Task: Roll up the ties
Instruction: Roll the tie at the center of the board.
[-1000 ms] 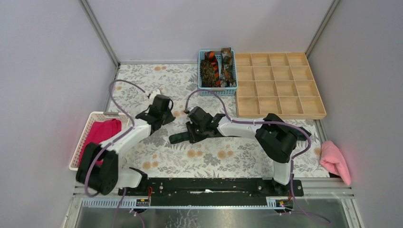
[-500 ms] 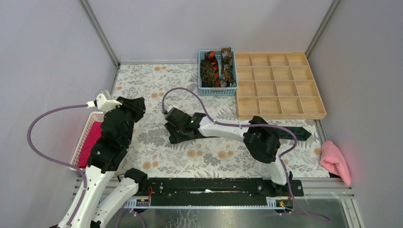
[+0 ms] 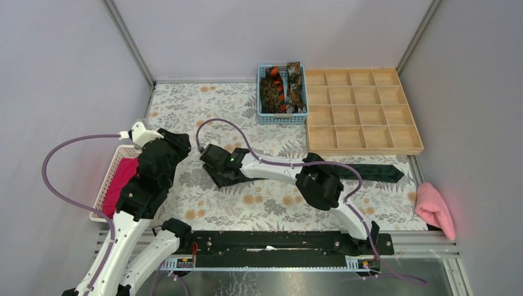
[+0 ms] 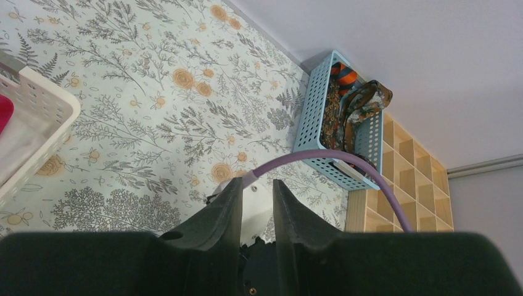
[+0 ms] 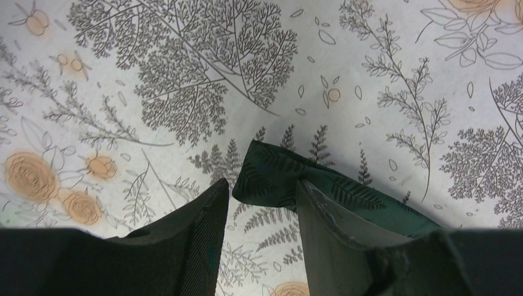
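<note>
The long dark green fabric tie (image 3: 375, 172) lies flat on the flowery tablecloth (image 3: 203, 105), running left to right. Its end sits between the spread fingers of the right gripper (image 5: 261, 191), maybe touching one. The left gripper (image 4: 256, 185), slightly open and empty, is farther off.

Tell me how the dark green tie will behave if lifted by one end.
Probably floppy: the dark green tie lies flat and long across the table, its end crumpled at the right gripper. Lifted there, the rest would likely droop and drag. It looks thin, so probably light.
</note>
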`<state>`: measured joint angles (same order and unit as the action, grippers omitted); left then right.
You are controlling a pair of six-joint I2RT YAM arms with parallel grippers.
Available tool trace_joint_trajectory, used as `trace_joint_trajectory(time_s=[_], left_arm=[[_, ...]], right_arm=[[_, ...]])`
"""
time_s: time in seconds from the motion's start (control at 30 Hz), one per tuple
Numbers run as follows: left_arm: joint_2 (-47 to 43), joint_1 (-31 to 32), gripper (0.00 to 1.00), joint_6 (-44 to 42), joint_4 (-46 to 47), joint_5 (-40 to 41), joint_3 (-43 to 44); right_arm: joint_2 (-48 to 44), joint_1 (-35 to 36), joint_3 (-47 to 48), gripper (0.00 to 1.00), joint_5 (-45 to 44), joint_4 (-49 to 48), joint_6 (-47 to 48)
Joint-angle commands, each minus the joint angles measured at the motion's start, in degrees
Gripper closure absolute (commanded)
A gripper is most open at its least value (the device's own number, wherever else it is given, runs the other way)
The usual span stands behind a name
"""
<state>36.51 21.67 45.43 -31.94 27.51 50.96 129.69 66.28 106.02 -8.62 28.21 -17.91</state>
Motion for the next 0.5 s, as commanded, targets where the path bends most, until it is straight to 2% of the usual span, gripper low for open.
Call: trace_joint_trajectory(time_s=[0.0,0.23,0.33,0.47], left_arm=[[-0.29,-0.31,0.69,-1.56,-0.21,1.46,-1.02],[-0.28,-0.36,0.67,-1.83,0.01,1.32,-0.83],[0.01,-0.31,0.67,-1.77,0.25,1.17,-1.23],[0.43,-0.31,0.67,-1.75,1.14,0.54,-2.09]], right_arm=[[3.58,0.16,5.93,0.48,-2.77,3.50,0.90],[6.08,0.16,7.11,0.51,-3.82,6.26,-0.07],[5.74,0.16,5.93,0.66,-3.95,6.31,-1.09],[5.34,0.16,5.71,0.78,-4.81,5.78,-1.63]])
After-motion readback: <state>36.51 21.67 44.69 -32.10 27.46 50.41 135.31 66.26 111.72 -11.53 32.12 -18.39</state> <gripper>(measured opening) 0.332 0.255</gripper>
